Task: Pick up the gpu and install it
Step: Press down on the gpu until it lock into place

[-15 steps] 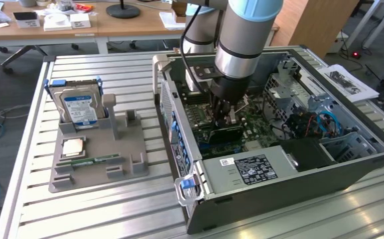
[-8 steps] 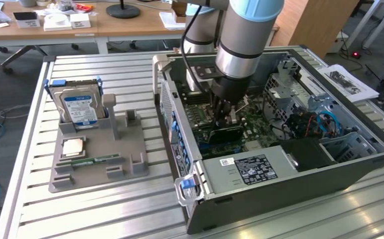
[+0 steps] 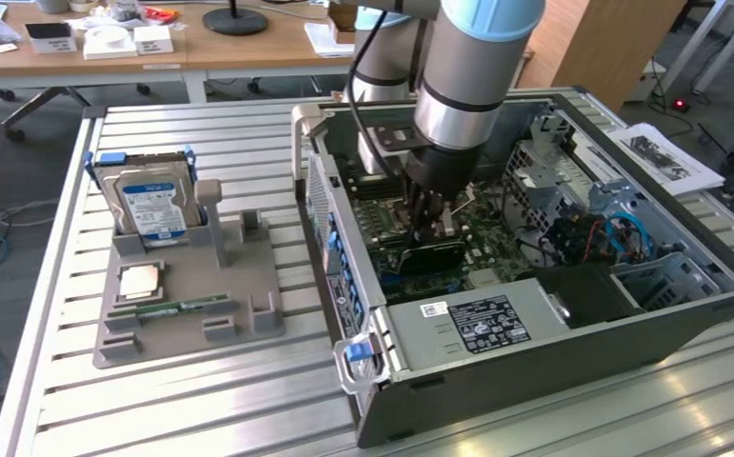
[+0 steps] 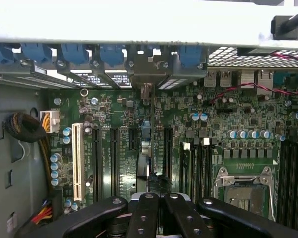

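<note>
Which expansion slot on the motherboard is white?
The long slot beside the capacitor row, toward the power cables; every other slot is black.

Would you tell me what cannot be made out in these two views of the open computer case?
- Thin dark circuit card with silvery end bracket: the wrist view sees it edge-on, so its face is hidden.
- Its lower edge against the green motherboard: hidden in the wrist view, so seating is unclear.
- Silver hard drive's blue-white label: text too small in the exterior view.
</note>
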### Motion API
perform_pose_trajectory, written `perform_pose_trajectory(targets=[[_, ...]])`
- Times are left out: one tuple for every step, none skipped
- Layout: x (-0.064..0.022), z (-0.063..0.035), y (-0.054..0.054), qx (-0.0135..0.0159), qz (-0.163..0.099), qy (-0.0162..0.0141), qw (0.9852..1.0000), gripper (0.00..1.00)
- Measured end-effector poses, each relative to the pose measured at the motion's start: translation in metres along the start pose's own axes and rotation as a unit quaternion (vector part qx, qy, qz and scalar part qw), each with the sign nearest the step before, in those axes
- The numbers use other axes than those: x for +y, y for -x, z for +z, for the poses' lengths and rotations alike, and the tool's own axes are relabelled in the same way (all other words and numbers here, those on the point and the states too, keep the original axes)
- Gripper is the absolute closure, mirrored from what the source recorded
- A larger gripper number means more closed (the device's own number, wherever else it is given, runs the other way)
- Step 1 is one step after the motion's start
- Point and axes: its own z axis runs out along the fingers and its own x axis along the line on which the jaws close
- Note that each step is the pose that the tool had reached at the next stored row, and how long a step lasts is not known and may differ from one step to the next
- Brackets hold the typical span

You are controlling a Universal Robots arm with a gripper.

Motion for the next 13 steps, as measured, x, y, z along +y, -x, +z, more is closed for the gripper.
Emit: perform_pose_trajectory(targets=[[-0.0002, 0.0000, 0.0000, 0.0000, 0.000, 0.0000, 1.0000, 0.89], [-0.0004, 0.0000, 0.0000, 0.0000, 0.000, 0.0000, 1.0000, 0.89], [-0.0007, 0.0000, 0.0000, 0.0000, 0.000, 0.0000, 1.0000, 0.89], [-0.0009, 0.0000, 0.0000, 0.0000, 0.000, 0.0000, 1.0000, 0.89], [-0.0011, 0.0000, 0.0000, 0.0000, 0.000, 0.0001, 1.0000, 0.89], [-0.0013, 0.0000, 0.0000, 0.0000, 0.000, 0.0001, 1.0000, 0.89], [-0.0016, 0.0000, 0.0000, 0.0000, 0.000, 0.0001, 1.0000, 0.89], [-0.0019, 0.0000, 0.0000, 0.0000, 0.000, 0.0002, 1.0000, 0.89], [-0.0021, 0.0000, 0.0000, 0.0000, 0.000, 0.0002, 1.0000, 0.89], [-0.0021, 0.0000, 0.0000, 0.0000, 0.000, 0.0002, 1.0000, 0.89], [-0.0021, 0.0000, 0.0000, 0.0000, 0.000, 0.0002, 1.0000, 0.89], [-0.0021, 0.0000, 0.0001, 0.0000, 0.000, 0.0002, 1.0000, 0.89], [-0.0021, 0.0000, 0.0001, 0.0000, 0.000, 0.0002, 1.0000, 0.89]])
